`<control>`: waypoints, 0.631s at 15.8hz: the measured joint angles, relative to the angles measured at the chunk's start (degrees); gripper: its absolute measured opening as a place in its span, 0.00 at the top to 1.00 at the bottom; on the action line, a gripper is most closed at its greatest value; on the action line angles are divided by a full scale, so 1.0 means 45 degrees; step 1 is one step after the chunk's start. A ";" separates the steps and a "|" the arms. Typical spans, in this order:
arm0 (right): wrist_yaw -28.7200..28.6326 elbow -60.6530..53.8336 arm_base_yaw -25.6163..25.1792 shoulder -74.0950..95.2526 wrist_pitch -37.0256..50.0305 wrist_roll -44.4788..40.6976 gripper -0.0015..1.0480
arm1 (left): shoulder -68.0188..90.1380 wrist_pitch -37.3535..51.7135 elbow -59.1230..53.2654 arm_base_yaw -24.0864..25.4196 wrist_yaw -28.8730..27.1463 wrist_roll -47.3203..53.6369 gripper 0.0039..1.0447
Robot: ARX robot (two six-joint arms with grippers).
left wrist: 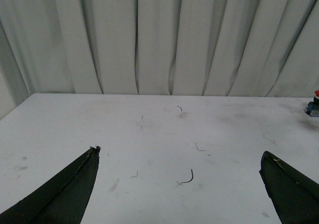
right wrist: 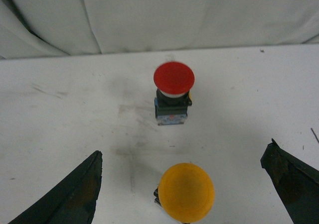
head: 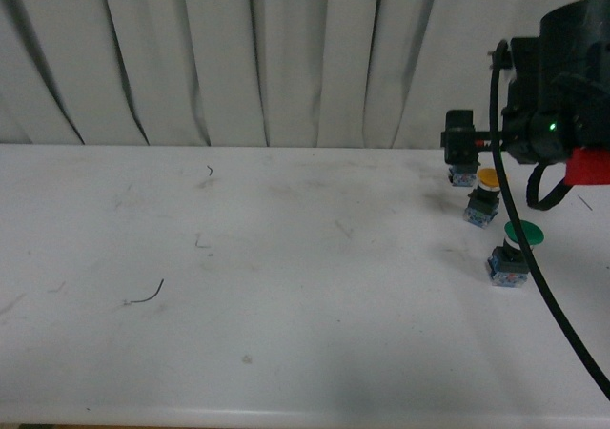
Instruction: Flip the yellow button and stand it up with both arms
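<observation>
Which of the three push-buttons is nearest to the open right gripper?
The yellow button. In the right wrist view it sits between the right gripper fingers, while the red button stands beyond it; the green button is outside that view.

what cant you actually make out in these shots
- Red button: in the front view the right arm covers its cap.
- Yellow button: in the right wrist view the cap hides its base and the edge cuts it off.
- Green button: missing from both wrist views.
- Left claw: only its open fingertips show; the arm appears nowhere.
</observation>
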 joint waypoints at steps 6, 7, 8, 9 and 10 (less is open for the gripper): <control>-0.2244 -0.7830 -0.1579 -0.8801 0.4736 0.0083 0.26 | 0.0000 0.0000 0.0000 0.0000 0.0000 0.0000 0.06; -0.2263 -1.0268 -0.1540 -1.2099 0.3599 -0.0291 0.40 | 0.0000 0.0000 0.0000 0.0000 0.0005 0.0000 0.06; -0.2288 -1.1934 -0.1452 -1.4460 0.2307 -0.0427 0.51 | 0.0000 0.0000 0.0000 0.0000 0.0000 0.0000 0.06; -0.2331 -1.3624 -0.1467 -1.6645 0.1768 -0.0534 0.63 | 0.0000 0.0000 0.0000 0.0000 -0.0005 0.0000 0.06; -0.2322 -1.4494 -0.1467 -1.8044 0.1909 -0.0602 0.75 | 0.0000 0.0000 0.0000 0.0000 0.0000 0.0000 0.06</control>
